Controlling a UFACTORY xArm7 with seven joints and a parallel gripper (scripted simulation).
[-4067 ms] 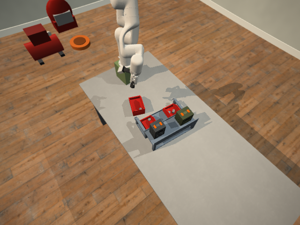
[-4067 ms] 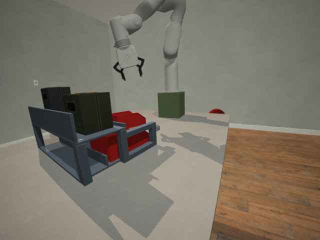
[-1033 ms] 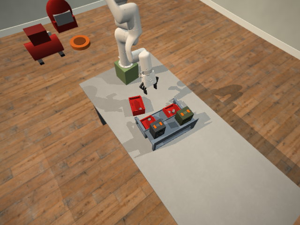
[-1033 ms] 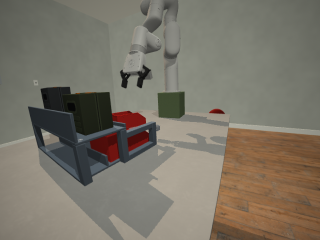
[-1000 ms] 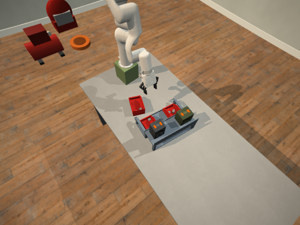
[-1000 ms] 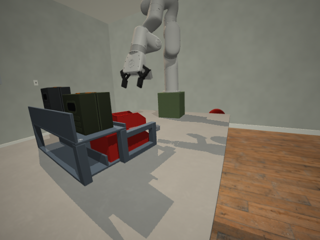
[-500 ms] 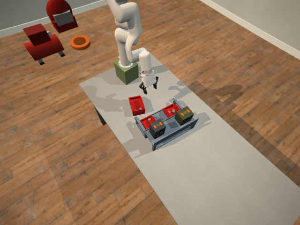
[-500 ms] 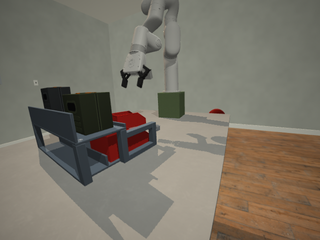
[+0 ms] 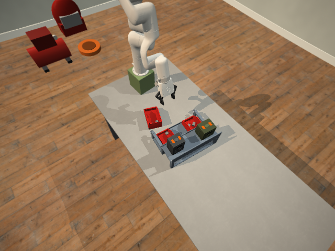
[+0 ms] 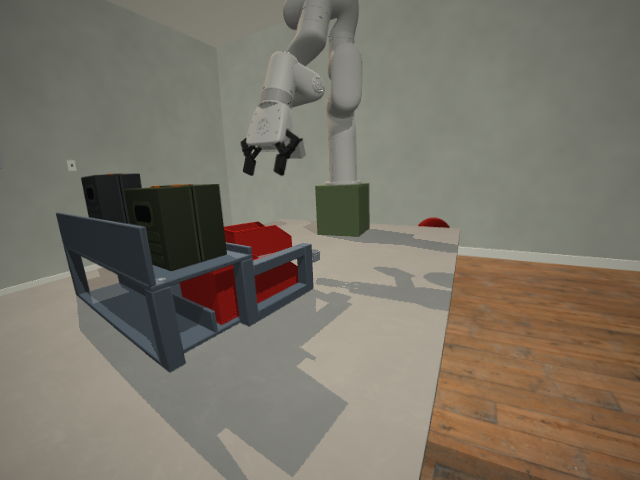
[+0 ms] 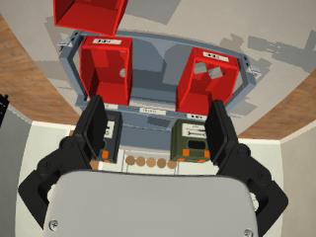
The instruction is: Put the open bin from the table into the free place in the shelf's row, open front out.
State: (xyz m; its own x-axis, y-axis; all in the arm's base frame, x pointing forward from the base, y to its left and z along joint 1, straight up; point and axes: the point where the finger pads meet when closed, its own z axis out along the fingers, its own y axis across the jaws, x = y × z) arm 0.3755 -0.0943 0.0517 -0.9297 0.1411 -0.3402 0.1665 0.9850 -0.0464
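Observation:
The loose red open bin point(image 9: 153, 117) stands on the grey table point(image 9: 243, 202), in front of the left end of the grey shelf point(image 9: 189, 156) point(image 10: 103, 237) point(image 11: 153, 46). Two small grey parts lie in it. Two red bins point(image 9: 164, 135) point(image 9: 190, 123) point(image 11: 106, 69) point(image 11: 207, 82) stand in the shelf row with a free gap point(image 9: 177, 130) point(image 11: 153, 89) between them. My gripper point(image 9: 166, 99) point(image 10: 264, 162) point(image 11: 156, 110) is open and empty. It hangs well above the table between the robot base and the shelf, to the right of the loose bin.
A black box point(image 9: 176, 143) point(image 11: 109, 134) and a dark green box point(image 9: 205, 128) point(image 10: 173, 224) point(image 11: 192, 141) stand on the shelf's upper board, over the bins' rear ends. The arm's green pedestal point(image 9: 141, 79) point(image 10: 342, 209) stands at the table's far end. Red objects and an orange ring are on the floor.

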